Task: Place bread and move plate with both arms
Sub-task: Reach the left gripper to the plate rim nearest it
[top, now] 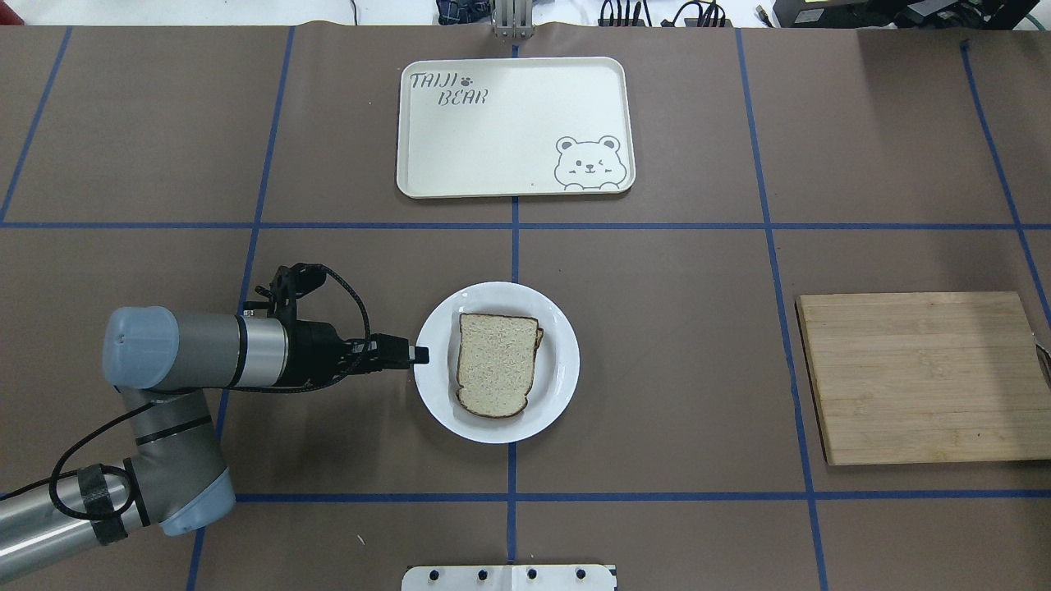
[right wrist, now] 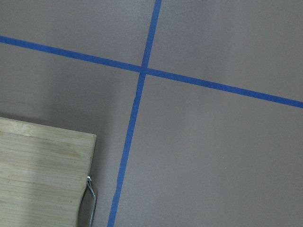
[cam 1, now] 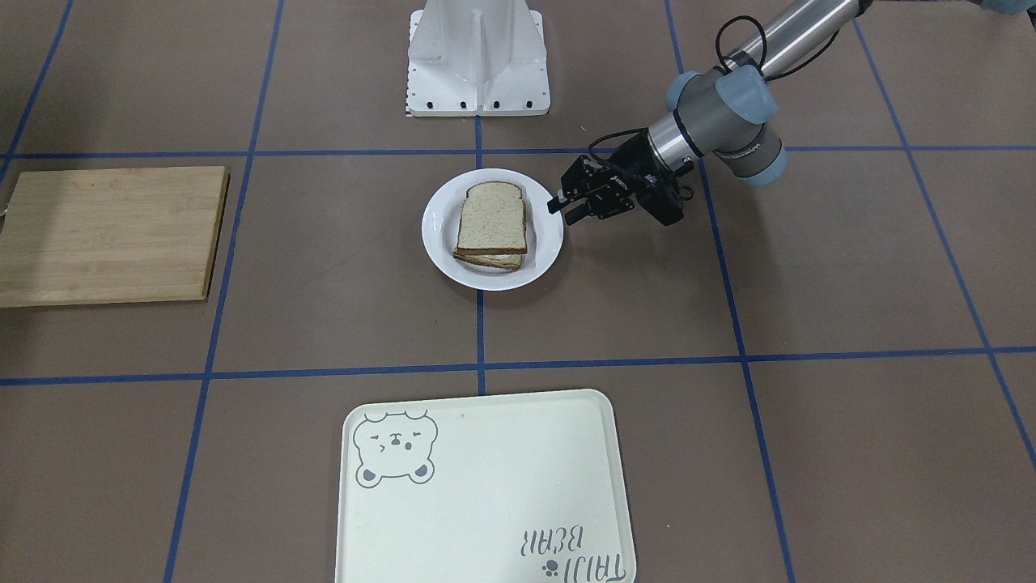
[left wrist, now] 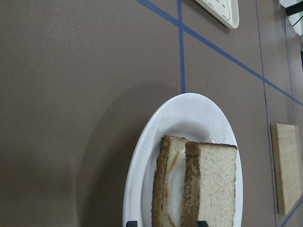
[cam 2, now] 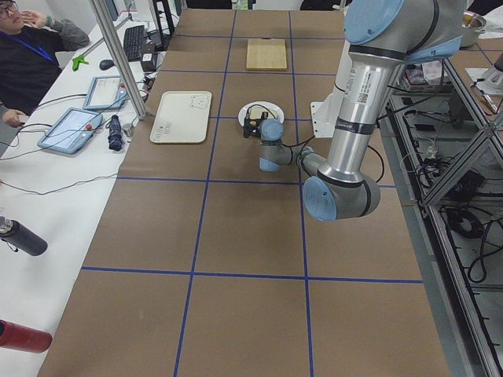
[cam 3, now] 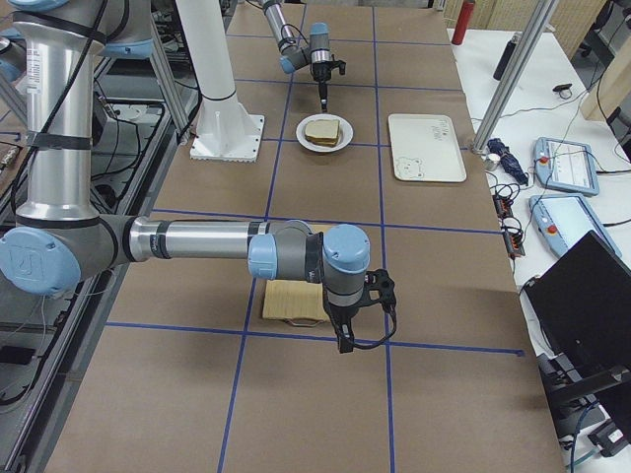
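Note:
The bread [cam 1: 491, 219] lies flat on top of another slice with egg white showing between them, on the white plate [cam 1: 546, 251] at the table's middle. It also shows in the overhead view [top: 495, 361] and the left wrist view [left wrist: 215, 189]. My left gripper [cam 1: 566, 210] is open, slanting down toward the table, its tips at the plate's rim [top: 423, 386] on my left side; I cannot tell if it touches. My right gripper [cam 3: 343, 342] shows only in the exterior right view, pointing down near the wooden board; I cannot tell if it is open or shut.
A wooden cutting board [top: 920, 377] lies on my right, with a metal loop at its edge [right wrist: 90, 198]. A cream tray with a bear drawing [top: 513, 127] lies beyond the plate. The white base stand [cam 1: 477, 61] is on my side.

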### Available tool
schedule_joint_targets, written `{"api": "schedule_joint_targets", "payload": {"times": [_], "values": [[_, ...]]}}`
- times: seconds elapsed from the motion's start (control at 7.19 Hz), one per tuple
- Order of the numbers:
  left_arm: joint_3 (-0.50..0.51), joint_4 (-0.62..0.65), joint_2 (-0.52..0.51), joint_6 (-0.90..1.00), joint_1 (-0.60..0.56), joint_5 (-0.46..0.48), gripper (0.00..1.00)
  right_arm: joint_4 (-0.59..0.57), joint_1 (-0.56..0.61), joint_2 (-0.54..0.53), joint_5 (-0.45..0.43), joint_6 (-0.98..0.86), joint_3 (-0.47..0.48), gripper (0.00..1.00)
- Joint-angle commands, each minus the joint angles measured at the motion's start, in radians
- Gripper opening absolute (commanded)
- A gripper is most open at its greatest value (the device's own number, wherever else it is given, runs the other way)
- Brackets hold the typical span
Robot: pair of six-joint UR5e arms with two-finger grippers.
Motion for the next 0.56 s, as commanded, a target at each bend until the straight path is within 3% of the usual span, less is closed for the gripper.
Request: {"api": "schedule_joint_targets", "payload": {"times": [0.0,0.42], "values": [[0.012,0.0,0.004,-0.001,0.003,0.006,0.51,0.0,0.0,-0.001,0.0,0.0,0.0,1.0],[0.026,-0.005,-0.013,-0.014,0.078,0.08,0.49,0.003,0.0,-0.002,-0.002,0.0,-0.006,1.0]]}}
